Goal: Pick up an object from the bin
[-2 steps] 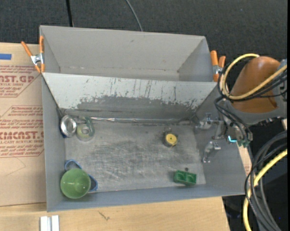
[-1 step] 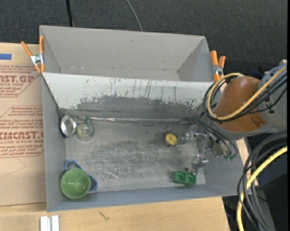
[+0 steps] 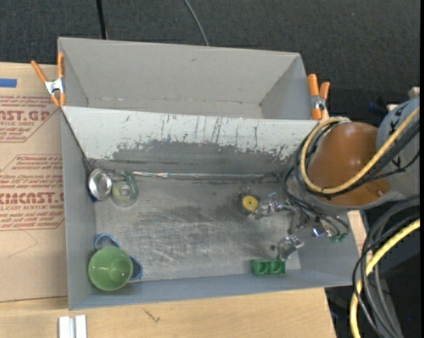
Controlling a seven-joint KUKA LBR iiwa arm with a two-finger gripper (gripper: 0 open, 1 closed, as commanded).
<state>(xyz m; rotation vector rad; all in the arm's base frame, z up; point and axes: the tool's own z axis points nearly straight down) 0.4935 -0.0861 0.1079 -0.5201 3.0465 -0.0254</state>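
Observation:
My gripper (image 3: 279, 225) reaches into the bin's right side, low over the floor, open with nothing between its fingers. One fingertip (image 3: 270, 207) lies right beside a small yellow round piece (image 3: 250, 203), apart from it or barely touching. The other fingertip (image 3: 288, 244) hangs just above a small green clip-like piece (image 3: 268, 266) that rests by the front wall.
At the left wall lie a shiny silver can end (image 3: 98, 184) and a clear greenish ring (image 3: 124, 191). A green cup (image 3: 109, 269) sits in the front left corner, with a blue piece (image 3: 105, 243) behind it. The arm's orange cover and cables overhang the right rim.

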